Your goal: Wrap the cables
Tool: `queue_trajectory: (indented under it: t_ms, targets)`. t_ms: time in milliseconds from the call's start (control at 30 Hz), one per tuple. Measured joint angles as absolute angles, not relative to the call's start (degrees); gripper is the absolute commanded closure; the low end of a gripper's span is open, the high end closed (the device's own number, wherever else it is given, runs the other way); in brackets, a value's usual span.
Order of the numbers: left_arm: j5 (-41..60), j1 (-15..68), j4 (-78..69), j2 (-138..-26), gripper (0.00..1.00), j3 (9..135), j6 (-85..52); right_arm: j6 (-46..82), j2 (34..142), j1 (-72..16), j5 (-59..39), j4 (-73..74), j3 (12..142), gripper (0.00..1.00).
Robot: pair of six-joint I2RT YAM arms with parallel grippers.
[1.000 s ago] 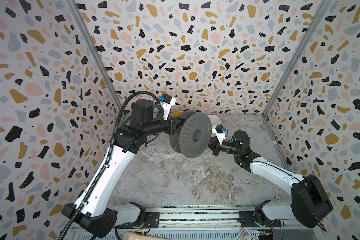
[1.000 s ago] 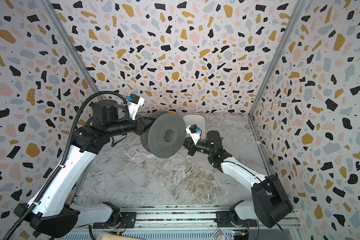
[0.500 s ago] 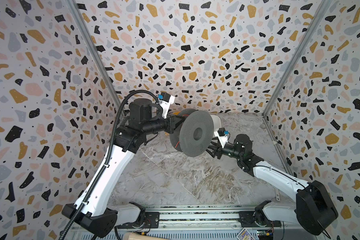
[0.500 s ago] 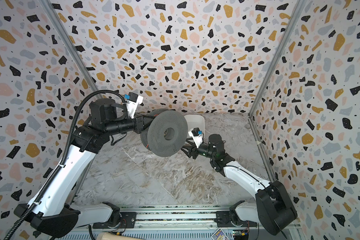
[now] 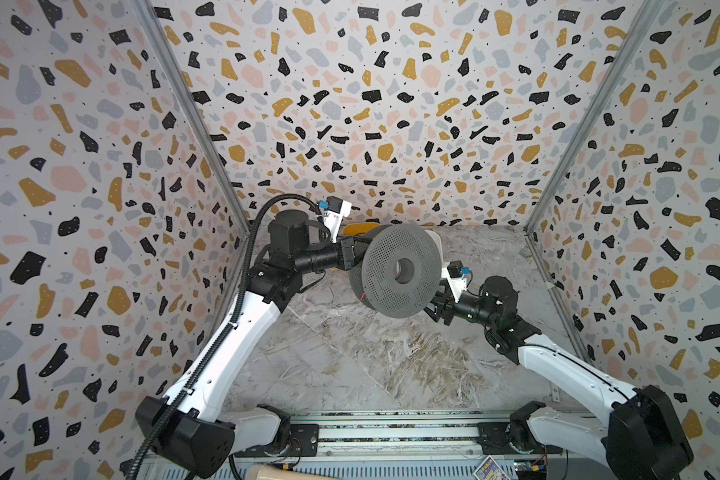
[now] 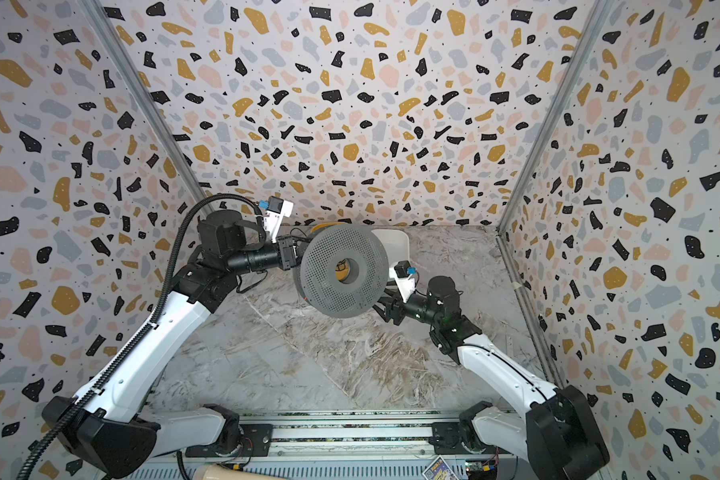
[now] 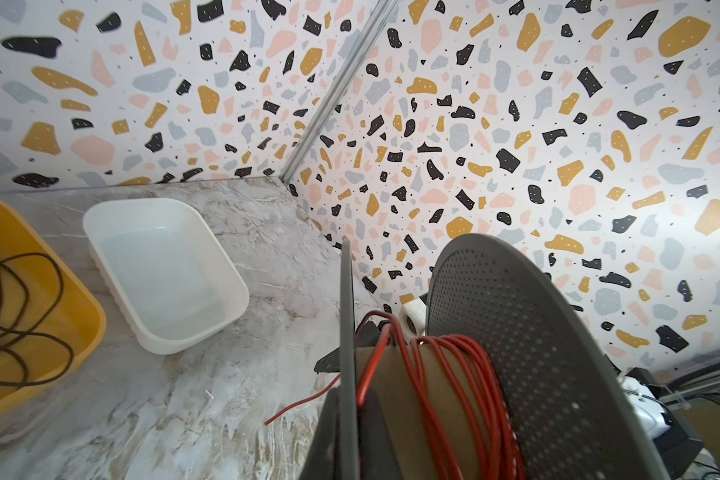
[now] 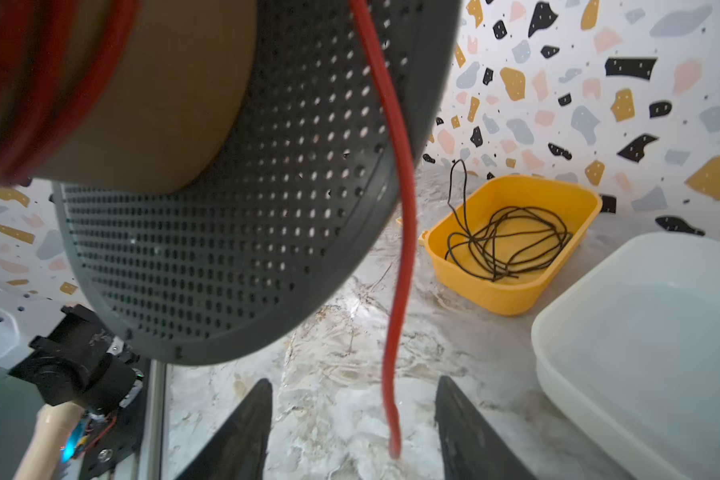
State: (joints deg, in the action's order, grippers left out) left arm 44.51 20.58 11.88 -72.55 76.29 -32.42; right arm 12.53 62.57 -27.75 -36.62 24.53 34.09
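Observation:
A grey perforated spool (image 5: pixel 400 270) (image 6: pixel 344 270) hangs in the air above the middle of the table. The red cable (image 7: pixel 454 374) is wound round its brown core. My left gripper (image 5: pixel 352 255) (image 7: pixel 350 399) is shut on the spool's thin far flange (image 7: pixel 347 316). A loose cable end (image 7: pixel 296 409) sticks out beside that flange. My right gripper (image 5: pixel 435 307) (image 8: pixel 355 380) stands open just below and right of the spool. A free stretch of the red cable (image 8: pixel 404 232) hangs down between its fingers, touching neither.
A yellow tub (image 8: pixel 512 299) (image 7: pixel 88 316) with a coiled black wire (image 8: pixel 508 237) stands at the back. Beside it is a white tub (image 8: pixel 599 299) (image 7: pixel 225 266) with nothing in it. Patterned walls close three sides; a metal rail (image 5: pixel 391 432) runs along the front.
My right gripper has opened and let go of the red cable, then drawn back a little to the right. The spool in the left gripper has turned to face the outside cameras more squarely.

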Motion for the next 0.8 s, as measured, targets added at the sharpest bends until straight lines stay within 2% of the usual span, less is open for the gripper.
queue_trajectory:
  t_ms: [333, 567, 800]
  targets:
    - [48.14, 19.81, -5.10, -72.60, 1.00, 67.24, -43.31, 16.47, 49.45, -27.75, -31.70, 17.96, 27.14, 0.37]
    - [51.11, 19.38, -11.62, -73.12, 1.00, 66.00, -48.40, 15.97, 49.82, -24.51, -29.56, 15.05, 27.33, 0.38]
    - [53.06, 17.98, -13.39, -74.30, 1.00, 66.00, -50.81, 15.27, 52.75, -19.86, -33.36, 15.46, 28.45, 0.40]
